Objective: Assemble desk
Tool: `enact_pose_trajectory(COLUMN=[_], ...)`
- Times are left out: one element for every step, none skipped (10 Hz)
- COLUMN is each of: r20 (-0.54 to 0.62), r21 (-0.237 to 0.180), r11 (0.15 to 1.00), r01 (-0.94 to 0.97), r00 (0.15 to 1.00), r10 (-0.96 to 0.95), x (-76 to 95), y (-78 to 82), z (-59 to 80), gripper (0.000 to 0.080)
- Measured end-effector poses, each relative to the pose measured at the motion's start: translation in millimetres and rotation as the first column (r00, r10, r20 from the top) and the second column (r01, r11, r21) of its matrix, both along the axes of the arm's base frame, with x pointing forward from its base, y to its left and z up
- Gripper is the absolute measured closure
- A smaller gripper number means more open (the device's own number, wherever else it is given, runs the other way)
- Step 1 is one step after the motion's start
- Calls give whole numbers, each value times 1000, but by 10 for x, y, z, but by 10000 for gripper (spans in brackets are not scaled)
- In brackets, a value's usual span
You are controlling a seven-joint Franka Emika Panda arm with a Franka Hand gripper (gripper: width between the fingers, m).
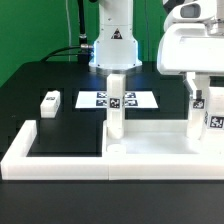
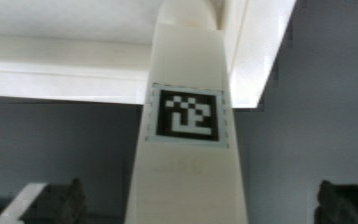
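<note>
The white desk tabletop (image 1: 155,132) lies flat in the border frame's right corner. Three white tagged legs stand upright on it: one at the exterior view's left (image 1: 116,100) and two at its right (image 1: 197,100) (image 1: 215,118). A fourth leg (image 1: 50,101) lies loose on the black table. My gripper (image 1: 197,86) is over the outer right leg. In the wrist view that leg (image 2: 190,120) runs between my dark fingers (image 2: 51,203), with a gap on each side. The gripper (image 2: 201,205) is open. The tabletop (image 2: 69,65) shows beyond the leg.
The white U-shaped border frame (image 1: 40,150) runs along the front and left of the black table. The marker board (image 1: 100,99) lies flat behind the left leg. The robot base (image 1: 113,45) stands at the back.
</note>
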State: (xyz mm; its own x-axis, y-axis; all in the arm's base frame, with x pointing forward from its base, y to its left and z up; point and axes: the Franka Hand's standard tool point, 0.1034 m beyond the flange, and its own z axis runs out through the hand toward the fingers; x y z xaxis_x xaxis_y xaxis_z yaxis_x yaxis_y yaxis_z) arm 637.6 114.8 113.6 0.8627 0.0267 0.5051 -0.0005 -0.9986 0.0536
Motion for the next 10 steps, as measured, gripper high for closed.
enact_pose_trajectory(r20=[0,0,0,0,0,0,0,-34,-70,-113], r21=[0,0,0,0,0,0,0,-3,-3,-3], r11=[1000,1000,1000,1000,1000,1000,1000,1000,1000,1000], r01=[0,0,0,0,0,0,0,7,13,21], r00=[1000,1000,1000,1000,1000,1000,1000,999,997,993], r10=[0,0,0,0,0,0,0,-7,-14,-21], x=[0,0,0,0,0,0,0,-21,-28,-27], y=[0,0,0,0,0,-1,-1,-15,-38,-87], z=[0,0,0,0,0,0,-1,-9,71,162], gripper=[151,151,151,151,151,151,151,151,151,151])
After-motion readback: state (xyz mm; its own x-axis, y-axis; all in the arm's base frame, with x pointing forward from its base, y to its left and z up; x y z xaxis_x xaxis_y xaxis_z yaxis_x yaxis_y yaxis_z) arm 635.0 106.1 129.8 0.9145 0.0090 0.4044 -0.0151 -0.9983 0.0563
